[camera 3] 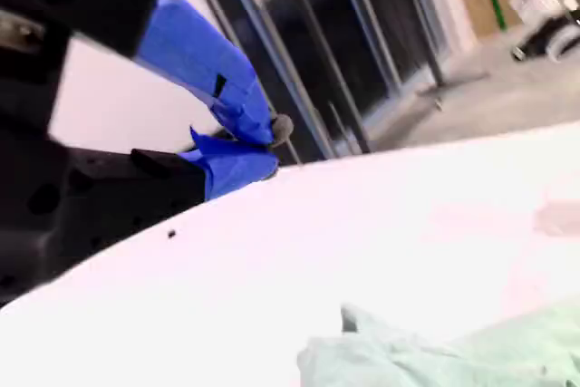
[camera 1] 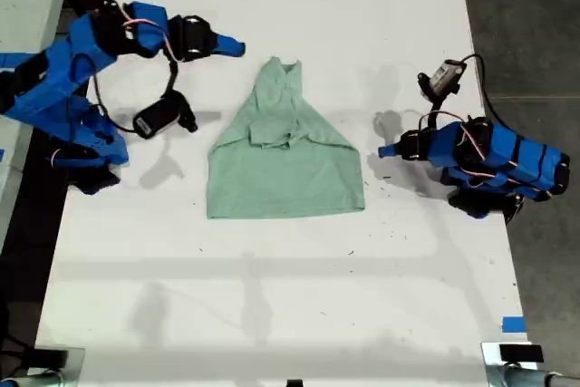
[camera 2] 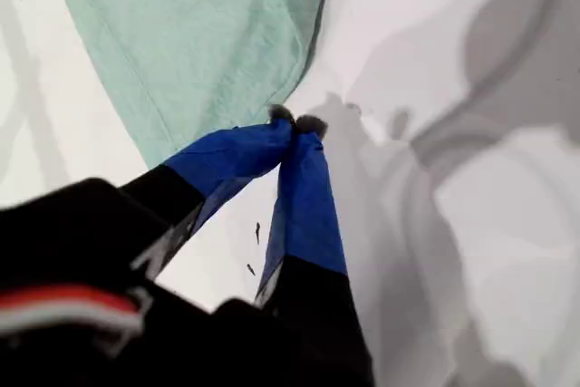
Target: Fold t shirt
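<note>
My first gripper [camera 2: 294,122], fingers pressing together empty, is risking nudging the pale mint-green cloth t shirt's [camera 1: 285,169] tucked sleeves open; my second gripper [camera 3: 272,147] is hovering, likewise closed.

The exterior view looks straight down on the white bench [camera 1: 272,287] from well above, taking in both my arms. The first wrist view rides close behind my first gripper [camera 2: 296,124], facing down at the bench. The second wrist view looks low across the bench past my second gripper [camera 3: 272,147]. All three share the t shirt [camera 1: 281,165].
</note>
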Motion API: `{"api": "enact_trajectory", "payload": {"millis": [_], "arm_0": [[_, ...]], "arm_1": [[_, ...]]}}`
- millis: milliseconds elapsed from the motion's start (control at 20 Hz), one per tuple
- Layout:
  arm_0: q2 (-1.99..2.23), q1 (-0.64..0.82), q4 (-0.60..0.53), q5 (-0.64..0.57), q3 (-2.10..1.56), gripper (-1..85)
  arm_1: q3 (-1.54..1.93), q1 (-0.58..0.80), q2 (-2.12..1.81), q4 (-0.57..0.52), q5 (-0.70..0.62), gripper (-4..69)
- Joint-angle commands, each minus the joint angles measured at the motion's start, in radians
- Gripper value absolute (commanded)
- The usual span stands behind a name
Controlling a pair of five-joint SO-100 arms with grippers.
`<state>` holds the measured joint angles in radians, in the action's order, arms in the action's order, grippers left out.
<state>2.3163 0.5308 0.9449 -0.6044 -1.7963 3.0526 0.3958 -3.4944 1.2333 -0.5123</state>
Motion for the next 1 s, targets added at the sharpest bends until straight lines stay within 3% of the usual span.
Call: {"api": "enact_trajectory", "payload": {"millis": [0,100,200,250,400,550,600,700,950], "arm_0": [[0.509,0.043,-0.158,0.037,-0.502,-0.3],[0.815,0.081,-0.25,0.066,-0.881,-0.3],[1.262,0.166,-0.166,0.106,-1.218,-0.3],[1.285,0.198,-0.124,0.15,-1.299,-0.3],[1.22,0.215,-0.304,0.215,-1.5,0.3],[1.278,0.272,-0.127,0.308,-1.5,0.4],[1.278,0.307,0.04,0.302,-1.5,2.7],[1.275,0.357,0.061,0.063,-1.5,1.2],[1.276,0.394,0.061,0.067,-1.5,1.8]], "arm_1": [[0.057,0.008,-0.012,0.002,0.006,0.3],[0.057,0.008,-0.012,0.002,0.009,0.3],[0.057,0.008,-0.012,0.003,0.011,0.3],[0.057,0.011,-0.012,0.005,0.011,0.3],[0.057,0.011,-0.012,0.006,0.014,0.3],[0.057,0.003,-0.012,0.006,0.02,0.3],[0.057,0.008,-0.012,0.011,0.02,0.3],[0.057,0.005,-0.012,0.008,0.02,0.3],[0.057,0.006,-0.012,0.006,0.015,0.3]]}}
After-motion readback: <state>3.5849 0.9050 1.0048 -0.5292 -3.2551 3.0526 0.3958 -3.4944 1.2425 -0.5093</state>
